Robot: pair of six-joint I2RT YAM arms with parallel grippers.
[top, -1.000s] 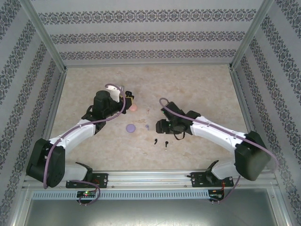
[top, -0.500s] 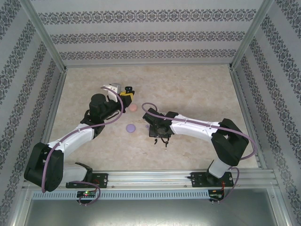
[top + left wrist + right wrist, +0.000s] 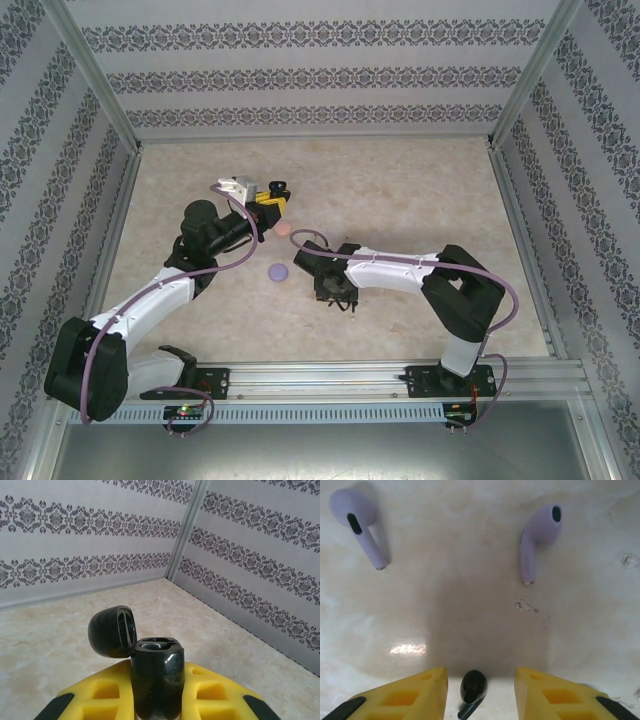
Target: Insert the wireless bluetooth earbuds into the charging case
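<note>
**A:** What do we see at the right end effector (image 3: 480,676)?

**B:** Its yellow fingers (image 3: 410,692) stand apart. 1 black earbud (image 3: 473,686) lies between them on the worktop (image 3: 470,620), with a gap on each side. Farther out lie 2 purple earbuds (image 3: 357,517), well apart from each other.

**A:** And the left end effector (image 3: 157,690)?

**B:** We see it clamped on the black charging case (image 3: 157,657), which stands upright with its lid (image 3: 112,632) swung open. From above, a pink case (image 3: 284,228) rests near that end effector, and a purple case (image 3: 278,271) lies between the 2 arms.
</note>
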